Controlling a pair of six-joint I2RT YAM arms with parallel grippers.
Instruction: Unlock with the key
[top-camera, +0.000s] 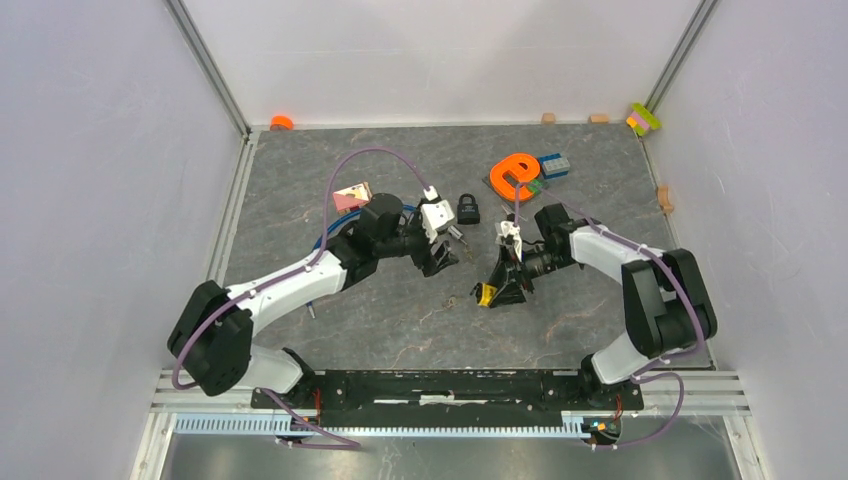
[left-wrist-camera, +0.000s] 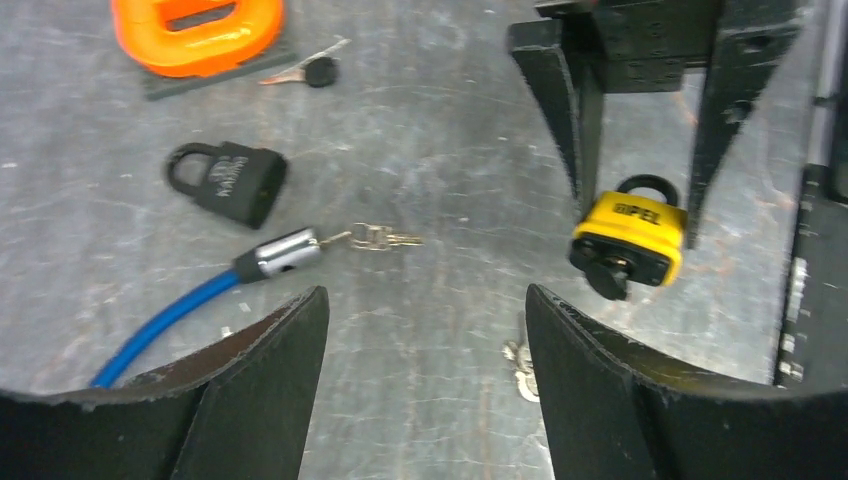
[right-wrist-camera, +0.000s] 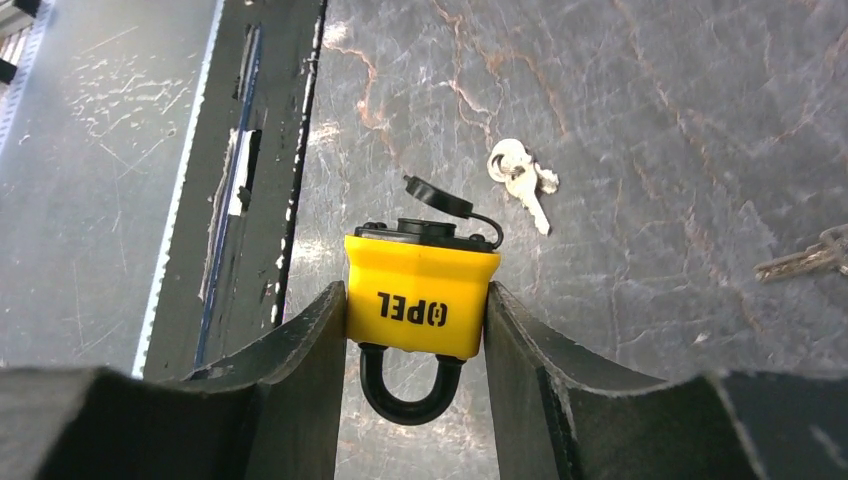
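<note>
My right gripper (right-wrist-camera: 415, 300) is shut on a yellow padlock (right-wrist-camera: 422, 292), pinching its body from both sides just above the table. The black shackle points back toward the wrist, and the keyhole's black cover flap (right-wrist-camera: 437, 195) hangs open. A small ring of silver keys (right-wrist-camera: 520, 178) lies on the table just beyond the padlock. In the left wrist view the keys (left-wrist-camera: 518, 365) sit by the right finger. My left gripper (left-wrist-camera: 425, 295) is open with nothing between its fingers. It hovers to the left of the padlock (left-wrist-camera: 630, 238), facing it.
A black padlock (left-wrist-camera: 228, 180) lies behind the grippers. Near it are a blue cable lock (left-wrist-camera: 200, 290) and a second bunch of keys (left-wrist-camera: 380, 238). A black-headed key (left-wrist-camera: 315, 72) rests by the orange object (left-wrist-camera: 197, 30). A pink box (top-camera: 350, 196) sits behind the left arm.
</note>
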